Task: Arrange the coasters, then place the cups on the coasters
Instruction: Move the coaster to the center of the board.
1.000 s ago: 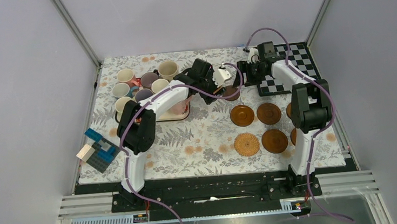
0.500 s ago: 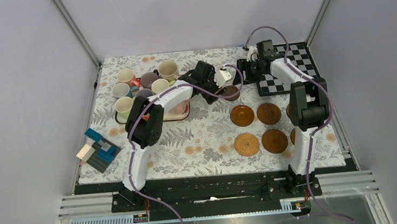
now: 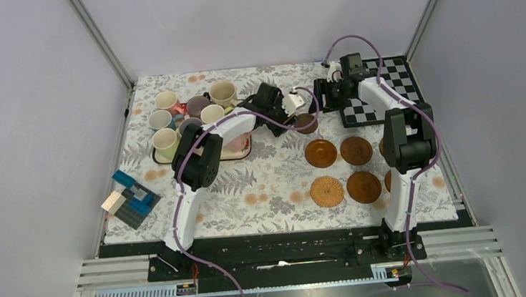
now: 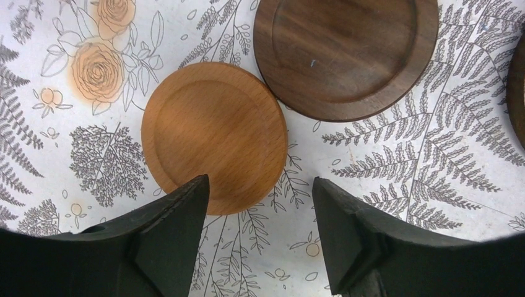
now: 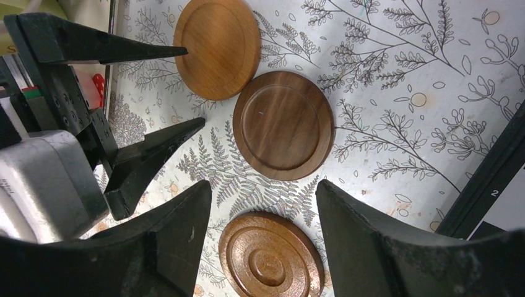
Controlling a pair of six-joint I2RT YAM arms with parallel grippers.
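My left gripper (image 4: 259,185) hangs open over the tablecloth, and its left finger covers the near edge of a light tan coaster (image 4: 213,136). A dark walnut coaster (image 4: 345,55) lies just beyond it, their rims touching. My right gripper (image 5: 263,185) is open above a ridged brown coaster (image 5: 270,257). The dark coaster (image 5: 283,124) and the tan coaster (image 5: 216,48) lie beyond that. In the top view the left gripper (image 3: 292,106) and the right gripper (image 3: 327,94) face each other near the dark coaster (image 3: 306,123). Several cups (image 3: 167,99) stand at the back left.
Several more coasters (image 3: 356,150), one of them woven (image 3: 327,191), lie in two rows at the right. The strawberry tray (image 3: 235,148) sits by the cups. The checkerboard mat (image 3: 394,79) lies at the back right. Toy blocks (image 3: 131,197) sit at the left edge.
The left arm's elbow has swung toward the back and its gripper has shifted slightly left. The right gripper's fingers have narrowed a little. No coaster has moved.
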